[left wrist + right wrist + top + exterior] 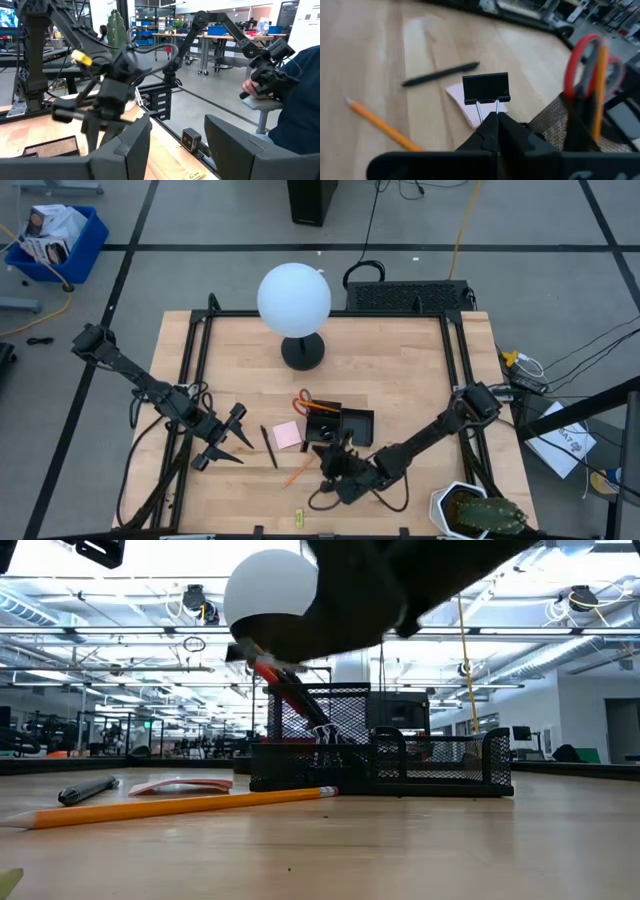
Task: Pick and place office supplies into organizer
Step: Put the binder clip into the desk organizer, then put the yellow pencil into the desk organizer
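Note:
The black mesh organizer [345,423] stands mid-table with red-handled scissors [585,60] and an orange pencil upright in it. A pink sticky-note pad [287,434], a black pen [269,446] and an orange pencil [297,472] lie flat on the table to its left. My right gripper [335,458] hovers just near of the organizer, shut on a small black clip [486,88]. My left gripper [228,436] stands open at the left of the pen, level, with nothing between its fingers. My right gripper pinches the clip's two silver wire handles [487,107] between its fingertips [496,125]. It comes from the table's right side, slanting slightly down. The clip's black body sticks out past the fingertips, lifted clear above the sticky-note pad [465,107] and the table.
A white globe lamp [293,300] on a round black base [302,352] stands behind the organizer. A small yellow-green piece [297,515] lies near the front edge. A potted plant [478,512] sits at the near right corner. A person [300,100] sits beyond the table.

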Tool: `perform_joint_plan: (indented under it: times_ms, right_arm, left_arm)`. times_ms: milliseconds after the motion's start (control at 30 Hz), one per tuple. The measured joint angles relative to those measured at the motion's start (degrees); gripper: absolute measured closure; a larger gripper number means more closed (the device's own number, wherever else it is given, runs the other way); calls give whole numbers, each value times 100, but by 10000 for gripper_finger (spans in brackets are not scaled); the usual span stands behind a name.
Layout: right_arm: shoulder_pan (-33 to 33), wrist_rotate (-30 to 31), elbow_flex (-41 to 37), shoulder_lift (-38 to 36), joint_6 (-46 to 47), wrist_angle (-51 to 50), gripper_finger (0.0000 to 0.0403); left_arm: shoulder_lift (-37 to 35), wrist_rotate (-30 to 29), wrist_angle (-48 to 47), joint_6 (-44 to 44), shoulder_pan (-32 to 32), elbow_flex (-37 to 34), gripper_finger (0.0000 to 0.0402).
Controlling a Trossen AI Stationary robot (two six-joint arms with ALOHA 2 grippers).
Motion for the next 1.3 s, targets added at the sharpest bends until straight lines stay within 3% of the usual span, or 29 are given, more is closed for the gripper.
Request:
perform_joint_plan:
  times_ms: [133,667,1067,1300]
  right_arm:
    - [-304,-381,-2,38,0,-253,403]
    - [-539,-551,-2,40,299,-632,401]
    - [-547,-316,-2,40,649,-1182,316]
    - [-458,-227,-2,40,652,-1042,311]
  left_arm:
    - [0,0,-4,-5,-1,0,206]
    - [0,2,29,-150,0,0,206]
    - [0,7,44,-194,-1,0,206]
    - [0,4,23,-193,1,0,206]
